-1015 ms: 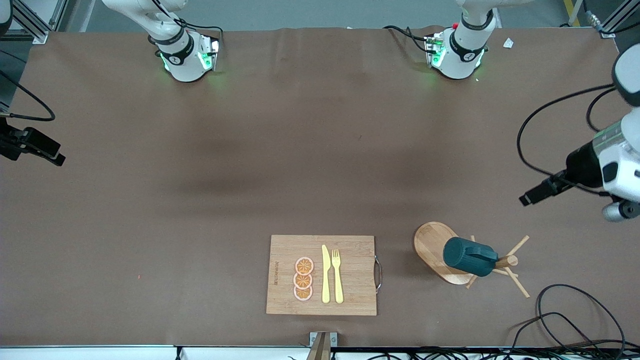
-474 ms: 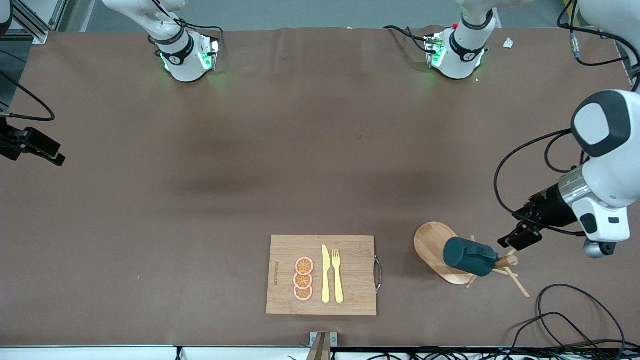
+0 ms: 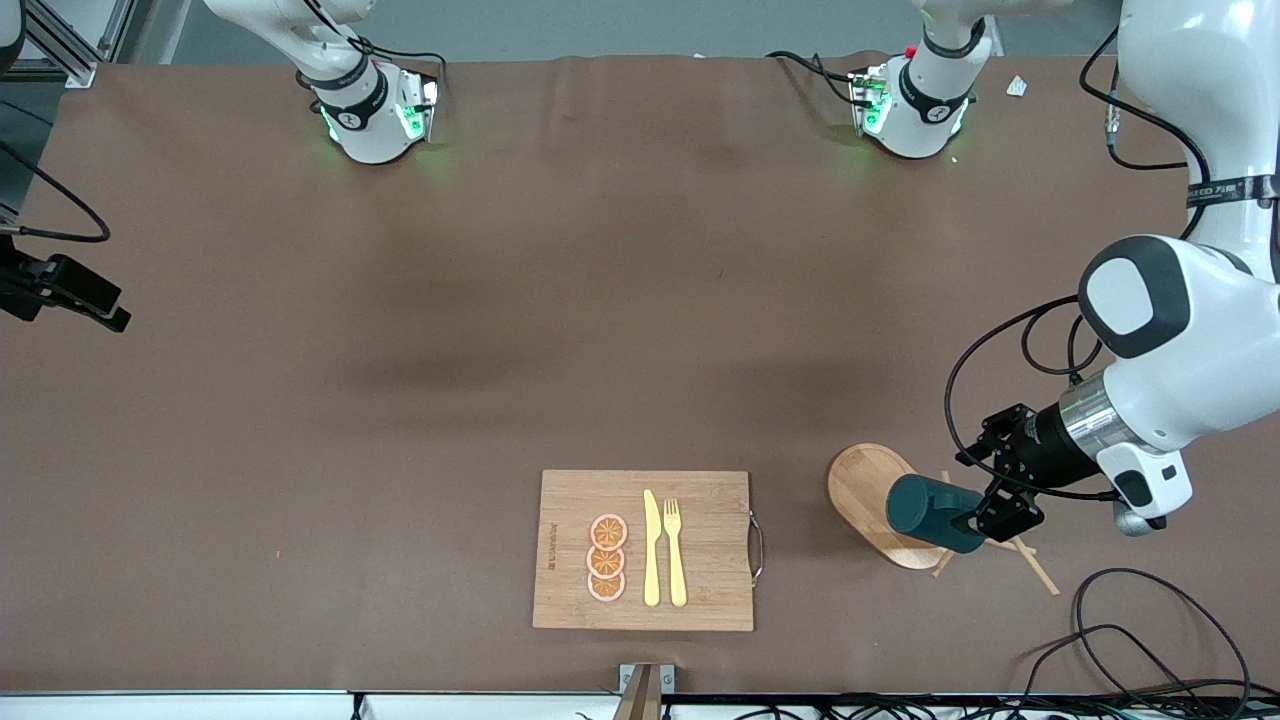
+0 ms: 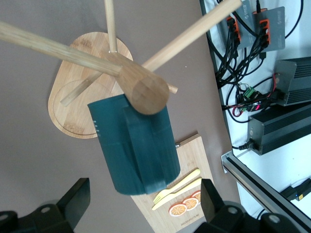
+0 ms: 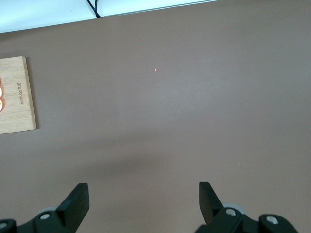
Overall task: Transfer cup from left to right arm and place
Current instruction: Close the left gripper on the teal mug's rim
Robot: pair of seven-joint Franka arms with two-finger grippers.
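Note:
The dark teal cup (image 3: 930, 513) hangs tilted on a peg of a wooden mug stand (image 3: 862, 487) near the front camera, toward the left arm's end. My left gripper (image 3: 990, 478) is open at the cup, with one finger on each side of the end nearest the stand's post. In the left wrist view the cup (image 4: 138, 145) hangs under the round post top (image 4: 146, 92), its lower end just between my left gripper's (image 4: 143, 199) fingers. My right gripper (image 5: 143, 199) is open and empty over bare table, and waits at the right arm's end (image 3: 105, 308).
A wooden cutting board (image 3: 700, 600) with three orange slices (image 3: 606, 558), a yellow knife (image 3: 651, 548) and fork (image 3: 675, 550) lies beside the stand, near the front edge. The stand's pegs (image 3: 1035, 575) stick out sideways. Black cables (image 3: 1130, 620) lie at the front corner.
My left arm has swung in and down from the table's end toward the stand. Its open gripper now straddles the cup's end. The cup and the right arm have not moved.

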